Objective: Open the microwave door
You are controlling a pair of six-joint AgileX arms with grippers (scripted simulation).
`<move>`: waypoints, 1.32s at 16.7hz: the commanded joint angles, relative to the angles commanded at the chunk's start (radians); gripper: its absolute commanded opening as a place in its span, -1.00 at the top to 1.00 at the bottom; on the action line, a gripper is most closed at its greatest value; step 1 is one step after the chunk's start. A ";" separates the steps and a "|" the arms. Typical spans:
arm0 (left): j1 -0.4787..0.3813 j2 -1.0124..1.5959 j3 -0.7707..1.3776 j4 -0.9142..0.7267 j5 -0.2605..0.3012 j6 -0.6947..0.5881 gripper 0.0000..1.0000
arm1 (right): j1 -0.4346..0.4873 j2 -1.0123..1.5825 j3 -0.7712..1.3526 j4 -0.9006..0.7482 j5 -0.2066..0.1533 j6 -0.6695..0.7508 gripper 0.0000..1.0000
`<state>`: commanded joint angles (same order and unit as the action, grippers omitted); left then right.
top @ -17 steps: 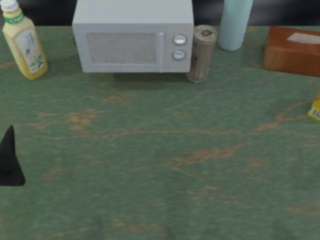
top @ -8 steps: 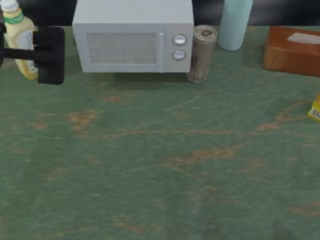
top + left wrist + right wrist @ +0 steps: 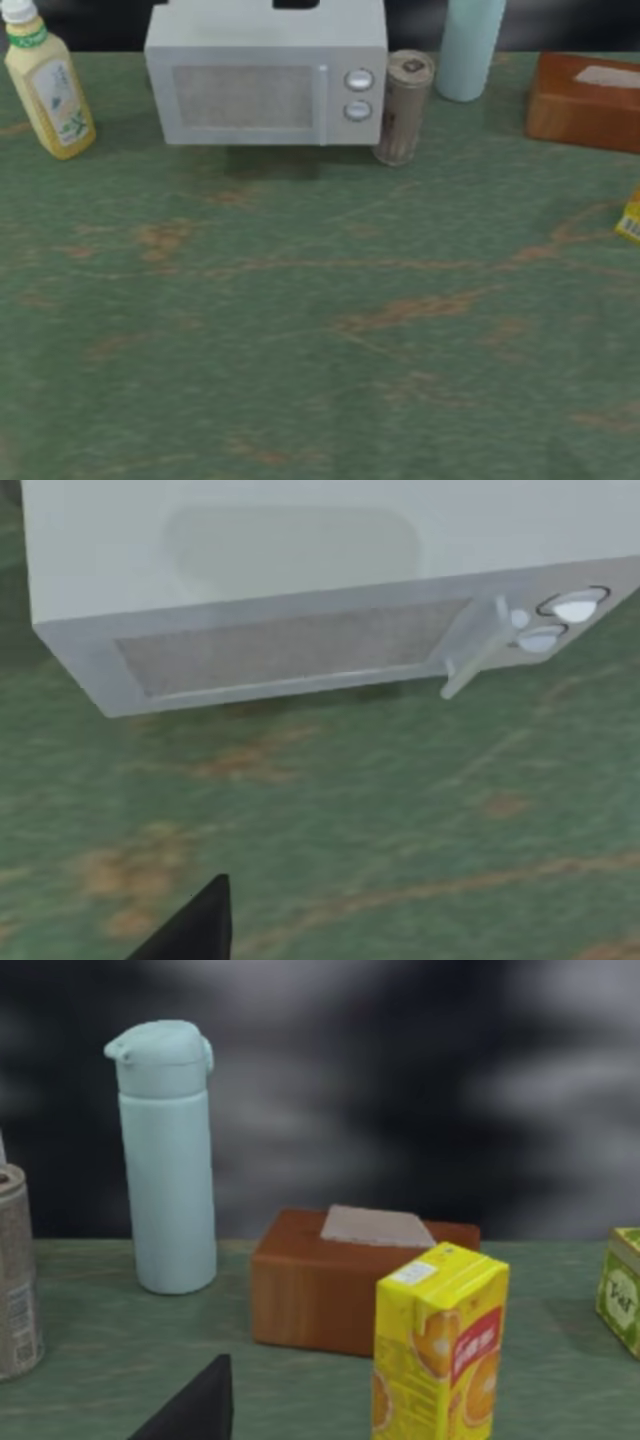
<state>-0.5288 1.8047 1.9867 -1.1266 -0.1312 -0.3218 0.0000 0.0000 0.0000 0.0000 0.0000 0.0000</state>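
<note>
No legible text anywhere. Yellow bottle [image 3: 47,92], far left of bench: label with green and blue marks, unreadable. Tan can [image 3: 402,107], just right of microwave [image 3: 266,70]: dark print down side, too blurred to read. Yellow juice carton [image 3: 438,1343]: red panel with white marks above orange-fruit picture, letters not decipherable. Green-and-cream box [image 3: 621,1289] at edge of right wrist view: dark mark on label, unreadable. Microwave knobs [image 3: 359,95]: no visible numbers or signs.

Microwave [image 3: 266,70] top cut off.
</note>
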 joint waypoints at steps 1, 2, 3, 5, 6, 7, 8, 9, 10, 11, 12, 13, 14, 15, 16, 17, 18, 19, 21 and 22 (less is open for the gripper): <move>-0.014 0.072 0.073 -0.024 -0.017 -0.025 -1.00 | 0.000 0.000 0.000 0.000 0.000 0.000 -1.00; -0.026 0.140 0.141 -0.043 -0.034 -0.051 -1.00 | 0.000 0.000 0.000 0.000 0.000 0.000 -1.00; -0.036 0.204 0.202 -0.059 -0.052 -0.077 -1.00 | 0.000 0.000 0.000 0.000 0.000 0.000 -1.00; -0.053 0.320 0.305 -0.086 -0.087 -0.126 -1.00 | 0.000 0.000 0.000 0.000 0.000 0.000 -1.00; -0.061 0.372 0.349 -0.096 -0.104 -0.150 -1.00 | 0.000 0.000 0.000 0.000 0.000 0.000 -1.00; -0.067 0.419 0.388 -0.106 -0.120 -0.171 -1.00 | 0.000 0.000 0.000 0.000 0.000 0.000 -1.00; -0.073 0.461 0.424 -0.113 -0.133 -0.190 -1.00 | 0.000 0.000 0.000 0.000 0.000 0.000 -1.00; -0.078 0.497 0.455 -0.119 -0.145 -0.205 -1.00 | 0.000 0.000 0.000 0.000 0.000 0.000 -1.00; -0.082 0.526 0.480 -0.124 -0.154 -0.218 -1.00 | 0.000 0.000 0.000 0.000 0.000 0.000 -1.00; -0.085 0.548 0.499 -0.128 -0.161 -0.227 -1.00 | 0.000 0.000 0.000 0.000 0.000 0.000 -1.00; -0.087 0.559 0.508 -0.130 -0.165 -0.232 -1.00 | 0.000 0.000 0.000 0.000 0.000 0.000 -1.00; -0.087 0.560 0.509 -0.130 -0.165 -0.233 -1.00 | 0.000 0.000 0.000 0.000 0.000 0.000 -1.00; -0.087 0.560 0.509 -0.130 -0.165 -0.233 -1.00 | 0.000 0.000 0.000 0.000 0.000 0.000 -1.00; -0.087 0.560 0.509 -0.130 -0.165 -0.233 -1.00 | 0.000 0.000 0.000 0.000 0.000 0.000 -1.00; -0.087 0.560 0.509 -0.130 -0.165 -0.233 -1.00 | 0.000 0.000 0.000 0.000 0.000 0.000 -1.00; -0.081 0.560 0.505 -0.129 -0.163 -0.232 -1.00 | 0.000 0.000 0.000 0.000 0.000 0.000 -1.00; -0.081 0.562 0.504 -0.125 -0.163 -0.231 -1.00 | 0.000 0.000 0.000 0.000 0.000 0.000 -1.00; -0.079 0.568 0.500 -0.112 -0.162 -0.227 -1.00 | 0.000 0.000 0.000 0.000 0.000 0.000 -1.00; -0.070 0.594 0.481 -0.063 -0.157 -0.216 -1.00 | 0.000 0.000 0.000 0.000 0.000 0.000 -1.00; -0.063 0.611 0.469 -0.032 -0.154 -0.210 -1.00 | 0.000 0.000 0.000 0.000 0.000 0.000 -1.00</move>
<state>-0.5919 2.4159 2.4558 -1.1587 -0.2852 -0.5317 0.0000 0.0000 0.0000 0.0000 0.0000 0.0000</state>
